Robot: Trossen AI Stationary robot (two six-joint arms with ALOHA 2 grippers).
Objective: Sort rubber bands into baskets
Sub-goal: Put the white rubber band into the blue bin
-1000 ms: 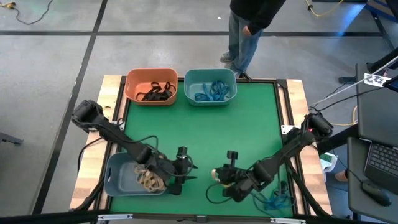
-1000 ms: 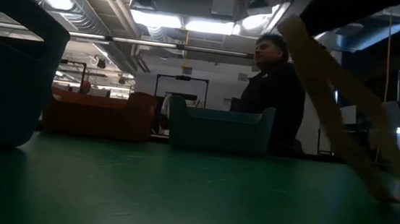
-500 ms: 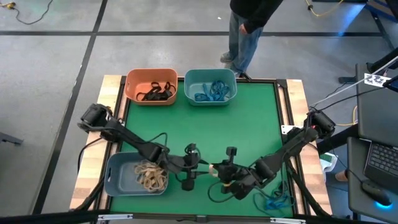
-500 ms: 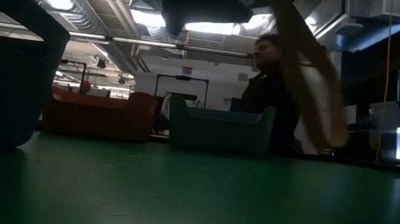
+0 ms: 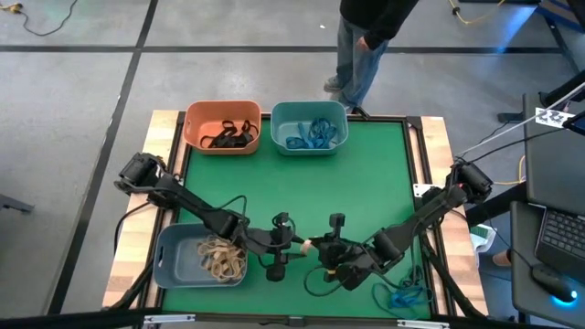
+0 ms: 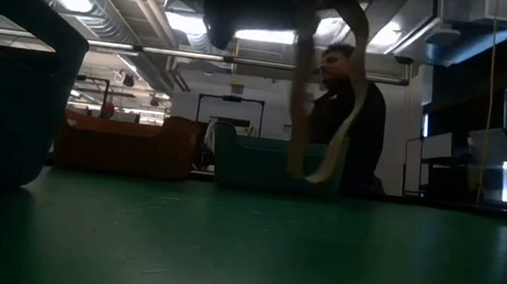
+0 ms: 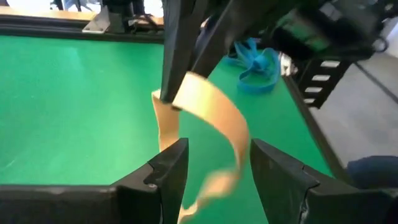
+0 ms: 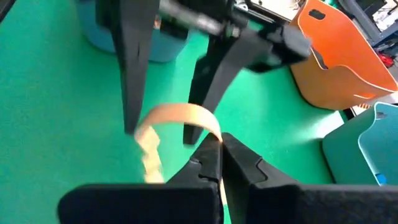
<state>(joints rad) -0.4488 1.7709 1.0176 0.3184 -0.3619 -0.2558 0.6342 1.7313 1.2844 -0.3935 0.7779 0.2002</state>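
The right gripper (image 5: 313, 247) is pinching a tan rubber band (image 7: 205, 118) tight between its closed fingers, above the green table (image 5: 366, 174), near the front edge. The band is hanging down from the grip in a long thin loop. In the low view, the band's (image 6: 326, 102) long side is running up and down, and its bottom end is hanging clear of the table.

The left gripper (image 5: 294, 245) is reaching in from the other side. Its fingers (image 7: 165, 171) are standing open, one on each side of the hanging band. I cannot tell if they are touching it.

The grey-blue basket (image 5: 169, 260) is sitting at the front left with more tan bands (image 5: 219, 259) in it. The orange basket (image 5: 222, 113) is sitting at the back with black bands (image 5: 233, 133) inside. The teal basket (image 5: 309, 111) is sitting right beside it, holding blue bands (image 5: 311, 134). A few more blue bands (image 5: 407, 294) are lying on the table at the front right.

A person (image 5: 370, 41) is standing behind the table.
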